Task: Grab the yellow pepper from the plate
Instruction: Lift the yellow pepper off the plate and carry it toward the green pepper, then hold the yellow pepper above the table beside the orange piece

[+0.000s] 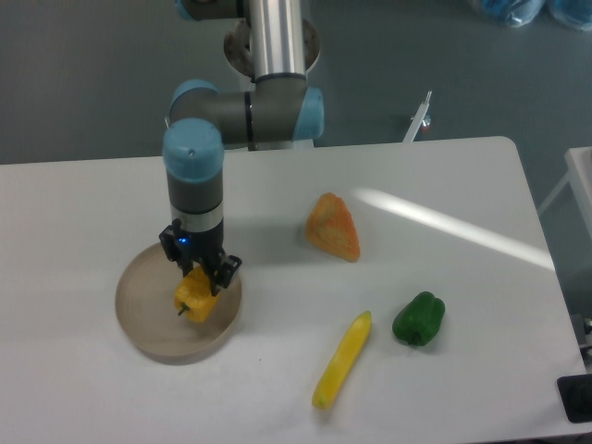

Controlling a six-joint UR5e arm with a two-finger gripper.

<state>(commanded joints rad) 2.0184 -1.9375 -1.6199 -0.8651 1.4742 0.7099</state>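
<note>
The yellow pepper (195, 295) is a small blocky yellow-orange piece with a short dark stem pointing down-left. My gripper (198, 277) comes down on it at a slight tilt and is shut on its upper part. The pepper hangs just above the middle of the plate (148, 314), a round tan disc with a low rim at the table's front left. Whether the pepper's underside still touches the plate I cannot tell.
An orange wedge-shaped piece (334, 227) lies right of the arm. A long slim yellow chili-shaped piece (341, 360) and a green pepper (419, 318) lie toward the front right. The table top runs on below the plate.
</note>
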